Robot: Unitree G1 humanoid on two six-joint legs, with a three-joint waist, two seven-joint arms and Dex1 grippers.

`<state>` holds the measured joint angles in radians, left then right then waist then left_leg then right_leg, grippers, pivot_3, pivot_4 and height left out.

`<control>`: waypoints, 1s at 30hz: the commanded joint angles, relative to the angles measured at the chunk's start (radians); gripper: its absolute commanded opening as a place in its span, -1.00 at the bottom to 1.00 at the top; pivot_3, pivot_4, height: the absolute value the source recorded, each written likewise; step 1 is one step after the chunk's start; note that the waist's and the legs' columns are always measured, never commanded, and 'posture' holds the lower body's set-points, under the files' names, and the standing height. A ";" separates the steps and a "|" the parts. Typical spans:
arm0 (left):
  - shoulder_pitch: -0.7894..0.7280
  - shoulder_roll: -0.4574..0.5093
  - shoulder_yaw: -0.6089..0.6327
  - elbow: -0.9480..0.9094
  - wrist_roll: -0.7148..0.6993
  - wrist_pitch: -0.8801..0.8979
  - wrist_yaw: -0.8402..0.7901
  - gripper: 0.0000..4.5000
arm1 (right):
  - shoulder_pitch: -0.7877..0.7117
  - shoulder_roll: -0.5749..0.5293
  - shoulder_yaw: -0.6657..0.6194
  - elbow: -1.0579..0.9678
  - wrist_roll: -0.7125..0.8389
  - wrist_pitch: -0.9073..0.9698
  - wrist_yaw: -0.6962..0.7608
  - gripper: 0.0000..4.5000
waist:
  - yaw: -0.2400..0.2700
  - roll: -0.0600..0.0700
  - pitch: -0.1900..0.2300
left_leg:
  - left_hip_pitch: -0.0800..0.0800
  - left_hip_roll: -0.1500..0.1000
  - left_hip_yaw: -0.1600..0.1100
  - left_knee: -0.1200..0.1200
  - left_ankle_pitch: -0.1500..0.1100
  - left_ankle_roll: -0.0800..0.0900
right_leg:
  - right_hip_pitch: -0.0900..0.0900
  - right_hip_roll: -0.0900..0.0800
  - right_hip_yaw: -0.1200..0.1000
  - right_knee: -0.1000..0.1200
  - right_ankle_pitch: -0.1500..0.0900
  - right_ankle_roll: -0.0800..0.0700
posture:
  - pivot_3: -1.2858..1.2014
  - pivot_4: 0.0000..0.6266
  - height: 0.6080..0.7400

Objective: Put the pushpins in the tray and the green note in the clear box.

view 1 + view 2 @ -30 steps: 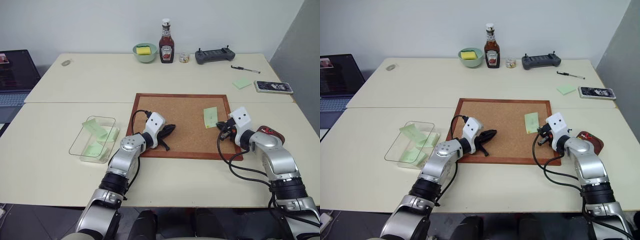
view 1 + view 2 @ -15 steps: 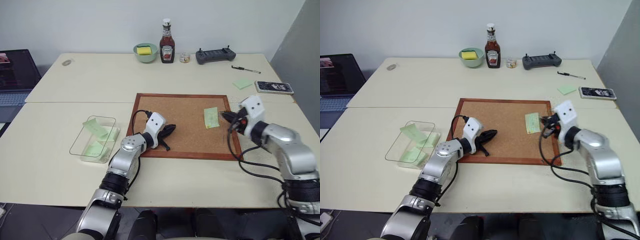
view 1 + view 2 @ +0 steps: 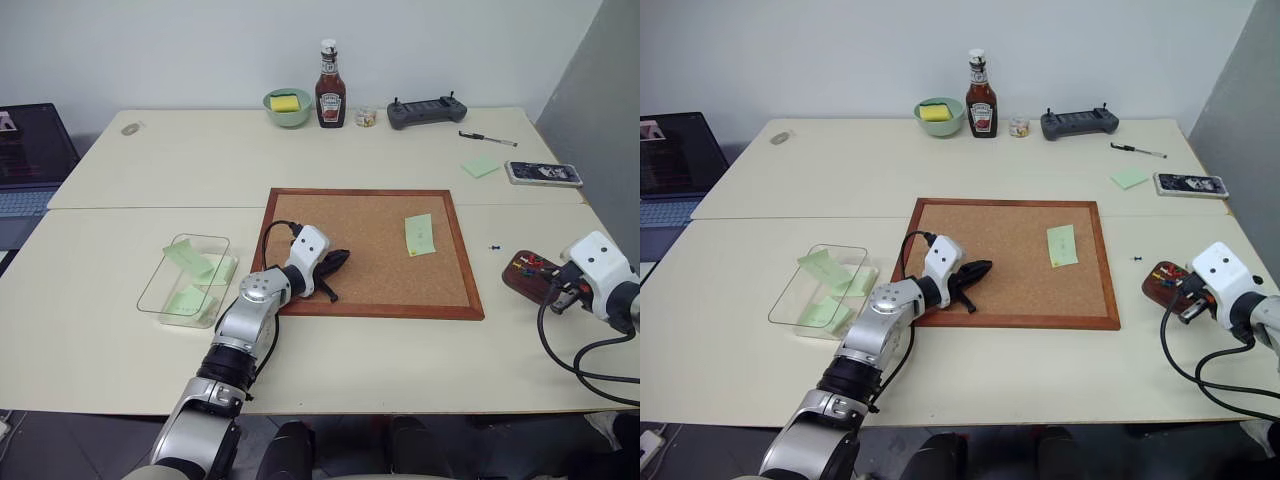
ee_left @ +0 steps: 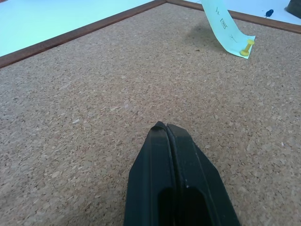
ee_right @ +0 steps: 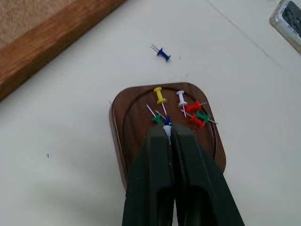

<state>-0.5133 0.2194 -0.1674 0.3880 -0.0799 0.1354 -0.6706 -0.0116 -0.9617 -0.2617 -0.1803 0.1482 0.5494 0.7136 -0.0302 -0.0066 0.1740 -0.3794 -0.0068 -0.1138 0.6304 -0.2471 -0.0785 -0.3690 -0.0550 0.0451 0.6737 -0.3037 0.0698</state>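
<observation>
The pale green note (image 3: 420, 234) lies on the corkboard (image 3: 360, 285), and a yellow pushpin (image 4: 245, 47) stands in its near end. A blue pushpin (image 5: 162, 54) lies loose on the table between the board and the small brown tray (image 5: 136, 122). Several coloured pushpins (image 5: 194, 113) lie in the tray. My right gripper (image 5: 168, 129) hovers over the tray's near edge, shut, with a small white pushpin pinched at its tips. My left gripper (image 3: 343, 256) rests shut and empty on the corkboard's left part. The clear box (image 3: 152, 287) sits left of the board and holds several green notes.
Along the far edge stand a green bowl (image 3: 288, 106), a ketchup bottle (image 3: 329, 82) and a black controller (image 3: 428, 111). A pen (image 3: 487, 139), a green sticky pad (image 3: 481, 166) and a phone (image 3: 543, 173) lie at the far right. A laptop (image 3: 25, 160) sits far left.
My right gripper has swung from the note's corner on the corkboard out to the right and now hangs over the tray. The left gripper has stayed put.
</observation>
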 commanded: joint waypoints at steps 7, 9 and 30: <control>0.029 -0.002 -0.029 0.045 0.029 0.010 -0.007 -1.00 | -0.049 -0.013 0.026 0.093 -0.075 -0.090 -0.019 -0.29 | 0.001 0.000 0.000 | 0.000 0.000 0.000 0.000 0.000 0.000 | 0.000 0.000 0.000 0.000 0.000 -0.001 | 0.03 -0.52 1.00; 0.032 0.002 -0.027 0.043 0.029 0.010 -0.008 -1.00 | -0.059 -0.007 0.019 0.093 -0.069 -0.088 -0.026 -0.05 | 0.001 0.000 0.000 | 0.000 0.000 0.000 0.000 0.000 0.000 | 0.000 0.000 0.000 0.000 0.000 -0.001 | 0.03 -0.52 1.00; 0.029 0.002 -0.013 0.031 0.024 0.020 0.005 -1.00 | -0.344 0.375 0.287 0.015 0.088 0.007 -0.060 0.41 | -0.002 -0.001 -0.002 | -0.001 0.000 -0.001 0.000 0.000 0.000 | -0.001 0.000 0.000 0.000 0.001 -0.001 | 0.03 -0.52 1.00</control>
<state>-0.5137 0.2207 -0.1665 0.3840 -0.0737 0.1262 -0.6709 -0.3183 -0.6052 0.0095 -0.1965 0.2602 0.6034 0.6704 -0.0322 -0.0076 0.1718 -0.3798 -0.0065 -0.1146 0.6303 -0.2471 -0.0786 -0.3696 -0.0547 0.0447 0.6731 -0.3030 0.0687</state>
